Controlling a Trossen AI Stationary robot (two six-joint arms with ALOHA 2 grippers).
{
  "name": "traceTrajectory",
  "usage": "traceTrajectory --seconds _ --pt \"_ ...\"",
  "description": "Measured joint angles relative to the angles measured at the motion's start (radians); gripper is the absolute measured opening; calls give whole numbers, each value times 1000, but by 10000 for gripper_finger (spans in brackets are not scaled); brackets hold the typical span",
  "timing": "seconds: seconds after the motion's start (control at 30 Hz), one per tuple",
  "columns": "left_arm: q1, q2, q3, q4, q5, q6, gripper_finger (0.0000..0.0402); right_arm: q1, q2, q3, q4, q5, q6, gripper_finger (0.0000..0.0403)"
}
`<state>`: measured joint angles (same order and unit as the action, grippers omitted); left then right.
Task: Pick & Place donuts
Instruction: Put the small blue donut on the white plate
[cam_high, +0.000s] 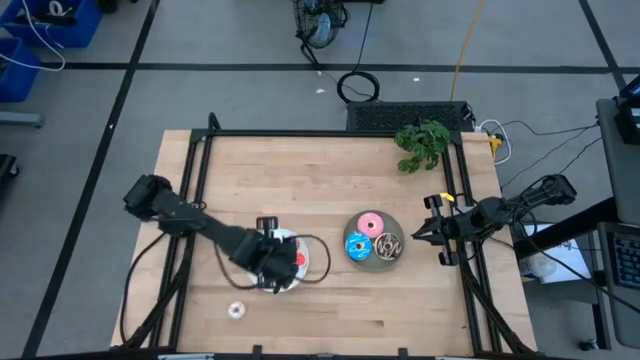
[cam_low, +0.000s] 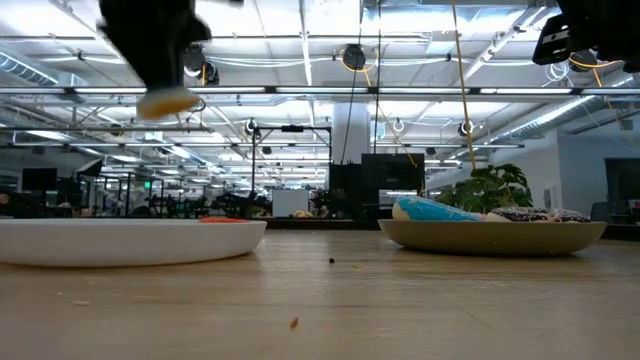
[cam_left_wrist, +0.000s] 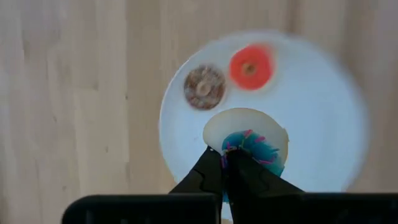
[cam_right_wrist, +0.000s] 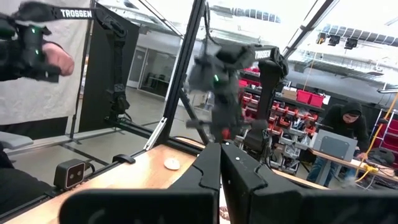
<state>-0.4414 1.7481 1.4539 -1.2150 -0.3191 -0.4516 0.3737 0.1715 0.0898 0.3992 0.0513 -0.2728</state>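
Blue mini donut (cam_left_wrist: 255, 146): pinched in the closed left gripper (cam_left_wrist: 224, 163), held above the white plate (cam_left_wrist: 323, 124).
Right gripper (cam_right_wrist: 221, 163): shut, empty, parked at the table's right edge.
Risk: pinch on the rim looks thin; the donut may slip and land on the brown (cam_left_wrist: 204, 87) or red (cam_left_wrist: 250, 66) minis.

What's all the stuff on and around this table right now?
Grey plate: one, right of centre.
Larger donuts: three on the grey plate, pink, blue, chocolate.
White plate: one, left of centre, under the left arm.
Mini donuts: red and brown on the white plate; blue held above it; white-pink on the table's near edge.
Green plant: one, far right corner.
Left tool: shut on the blue mini donut.
Right tool: shut, right edge, waiting.
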Motion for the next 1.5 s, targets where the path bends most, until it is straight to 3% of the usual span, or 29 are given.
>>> traceTrajectory --seconds 0.2,0.33,0.47,0.67,0.83,0.97,1.27,1.5 --pt "89 1 -195 128 105 47 27 0 0 0 -9 0 -1 0" --pt "114 1 -274 243 154 53 18 0 0 0 -14 0 -4 0" --pt "120 1 -303 313 169 63 7 0 0 0 -13 0 -5 0" --pt "120 0 -329 313 150 23 27 0 0 0 -7 0 -4 0" --pt "126 0 -360 321 146 -5 12 0 0 0 -8 0 -3 0" --pt "135 0 -366 330 189 -2 13 0 0 0 -8 0 -4 0" --pt "134 0 -366 346 196 -7 143 0 0 0 -8 0 -4 0" --pt "159 0 -366 347 162 -92 200 0 0 0 -8 0 -4 0"
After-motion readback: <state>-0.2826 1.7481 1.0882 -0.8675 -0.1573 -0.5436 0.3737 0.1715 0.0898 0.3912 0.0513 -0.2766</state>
